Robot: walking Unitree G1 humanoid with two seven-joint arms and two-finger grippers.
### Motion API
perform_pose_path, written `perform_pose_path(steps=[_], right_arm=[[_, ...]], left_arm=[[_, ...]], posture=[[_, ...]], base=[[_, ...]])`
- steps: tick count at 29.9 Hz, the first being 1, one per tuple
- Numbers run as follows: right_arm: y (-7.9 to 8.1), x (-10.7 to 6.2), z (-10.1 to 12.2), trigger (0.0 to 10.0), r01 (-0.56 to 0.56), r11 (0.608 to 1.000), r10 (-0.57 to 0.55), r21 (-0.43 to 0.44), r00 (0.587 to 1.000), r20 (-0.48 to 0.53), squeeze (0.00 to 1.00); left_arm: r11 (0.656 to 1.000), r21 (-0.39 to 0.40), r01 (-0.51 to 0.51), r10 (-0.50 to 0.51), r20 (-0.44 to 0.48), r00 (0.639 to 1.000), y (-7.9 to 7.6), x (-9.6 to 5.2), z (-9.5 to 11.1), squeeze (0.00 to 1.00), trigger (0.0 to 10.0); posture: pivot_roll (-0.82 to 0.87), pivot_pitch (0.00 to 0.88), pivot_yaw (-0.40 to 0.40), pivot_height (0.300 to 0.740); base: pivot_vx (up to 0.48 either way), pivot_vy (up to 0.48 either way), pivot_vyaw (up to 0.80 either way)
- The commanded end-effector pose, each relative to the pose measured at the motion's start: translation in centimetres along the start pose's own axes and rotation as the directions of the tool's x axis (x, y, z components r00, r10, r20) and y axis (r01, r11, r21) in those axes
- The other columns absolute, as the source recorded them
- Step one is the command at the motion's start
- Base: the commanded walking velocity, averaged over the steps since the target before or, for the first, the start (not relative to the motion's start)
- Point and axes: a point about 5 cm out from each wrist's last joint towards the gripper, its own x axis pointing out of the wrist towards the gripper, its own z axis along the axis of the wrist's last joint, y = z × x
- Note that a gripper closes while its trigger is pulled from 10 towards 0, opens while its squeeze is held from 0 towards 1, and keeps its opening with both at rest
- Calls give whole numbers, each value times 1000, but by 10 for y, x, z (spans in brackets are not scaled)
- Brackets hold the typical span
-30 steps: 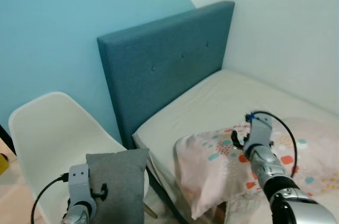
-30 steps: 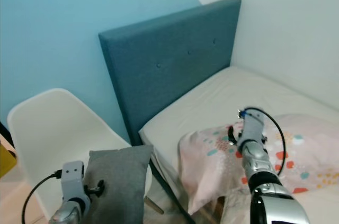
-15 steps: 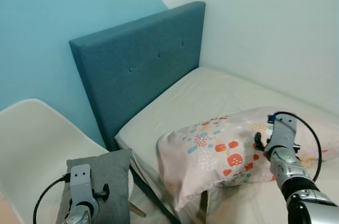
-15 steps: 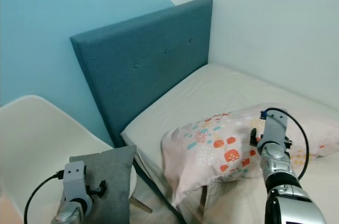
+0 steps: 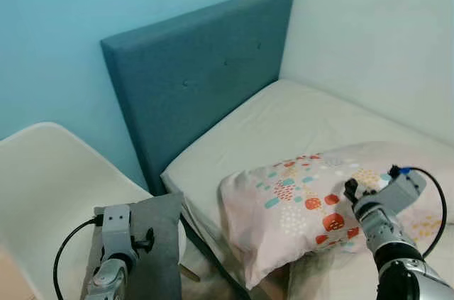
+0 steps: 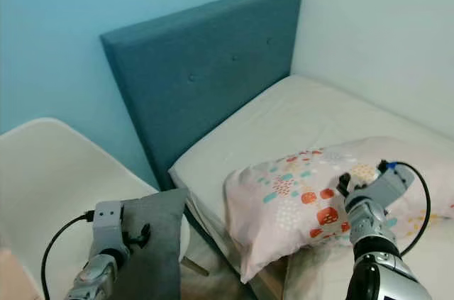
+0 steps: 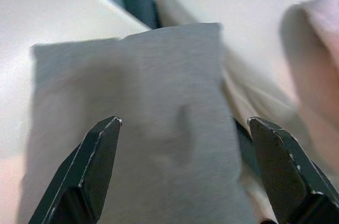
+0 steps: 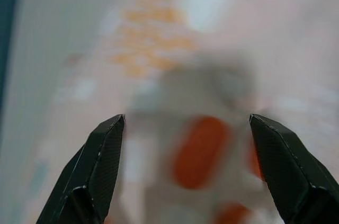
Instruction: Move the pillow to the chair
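We note a bed with a blue headboard, and beside it the white chair bearing a grey cushion. The pillow, pale pink with coloured dots, lies at the mattress edge. Our right gripper reaches low over the pillow, fingers wide apart, holding nothing. Our left gripper hangs above the cushion, equally spread and empty.

A blue padded headboard stands against a two-tone wall, with a bare mattress beside it
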Motion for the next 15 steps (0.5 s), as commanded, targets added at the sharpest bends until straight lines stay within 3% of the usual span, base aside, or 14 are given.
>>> perform_pose_path(steps=[1, 8, 13, 14, 15], right_arm=[[-16, -2, -14, 10000, 75, 997, -75, -7, 996, -49, 0], [-23, -3, -14, 10000, 89, 996, -89, -3, 995, -38, 0], [-19, -3, -16, 10000, 42, 997, -40, 64, 999, -32, 0], [-13, -3, -16, 10000, -22, 991, 25, 130, 999, -24, 0], [-13, -3, -16, 10000, -22, 991, 25, 130, 999, -24, 0]], left_arm=[[1000, 19, 17, -17, 37, 999, 0, 3, 9, 0, 10000], [1000, 24, 19, -20, 62, 998, 3, 4, 16, 0, 10000], [1000, 24, 17, -19, 74, 997, 4, 5, 19, 0, 10000], [1000, 25, 19, -21, 83, 996, 3, 5, 20, 0, 10000], [1000, 25, 19, -21, 83, 996, 3, 5, 20, 0, 10000]], posture=[[-239, 50, 19, 732], [-239, 52, 22, 728], [-238, 53, 23, 728], [-233, 57, 24, 728], [-233, 57, 24, 728]], base=[[0, 0, -469], [0, 0, 0], [0, 0, 0], [0, 0, 0], [0, 0, 0]])
